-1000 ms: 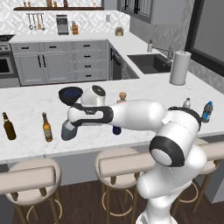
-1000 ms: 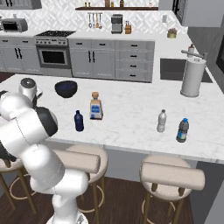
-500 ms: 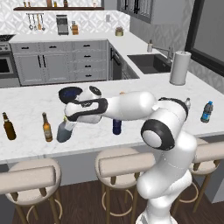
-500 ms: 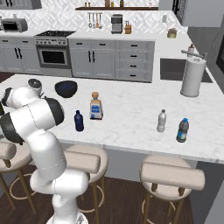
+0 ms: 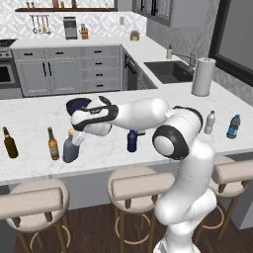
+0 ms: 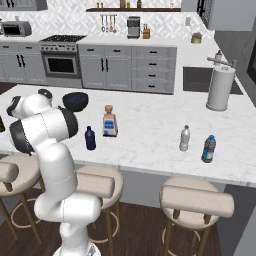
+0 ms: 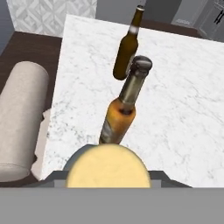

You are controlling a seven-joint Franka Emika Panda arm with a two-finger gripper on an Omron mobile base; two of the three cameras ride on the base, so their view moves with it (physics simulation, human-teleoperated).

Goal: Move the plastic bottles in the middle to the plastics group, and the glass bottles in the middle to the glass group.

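Hand [image 5: 75, 140] grips one squat bottle [image 5: 69, 150] beside two beer bottles [image 5: 53, 144].

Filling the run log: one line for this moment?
gripper: closed on squat grey-blue bottle | bottle: at counter, beside brown beer bottles | navy bottle: middle

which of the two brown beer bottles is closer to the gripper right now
The tan-labelled beer bottle, standing just beside the gripper; the other beer bottle stands farther out toward the counter's end.

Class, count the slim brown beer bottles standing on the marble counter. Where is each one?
2. One brown beer bottle stands at the counter's far left; the labelled beer bottle stands right of it, beside the squat grey bottle.
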